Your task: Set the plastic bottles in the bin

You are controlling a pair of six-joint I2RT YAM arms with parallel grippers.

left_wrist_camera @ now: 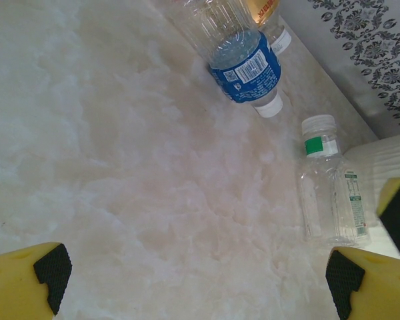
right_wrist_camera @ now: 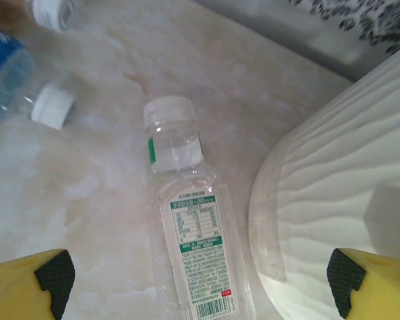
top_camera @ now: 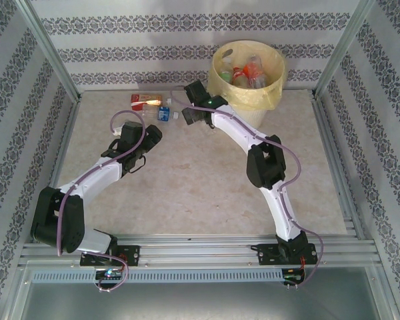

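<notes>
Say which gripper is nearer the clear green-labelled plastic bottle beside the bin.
Right: the right gripper hovers over the clear green-labelled bottle; the left gripper sits farther back, the bottle off to its side.

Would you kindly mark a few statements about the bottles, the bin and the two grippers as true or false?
1. The clear plastic bottle with a green label lies on the table beside the round cream-white plastic bin. True.
2. The bin holds nothing. False: several bottles lie inside it.
3. The right gripper is shut on a bottle. False: it is open and holds nothing.
4. The blue-labelled clear bottle has a white cap. True.
5. The left gripper is open. True.
</notes>
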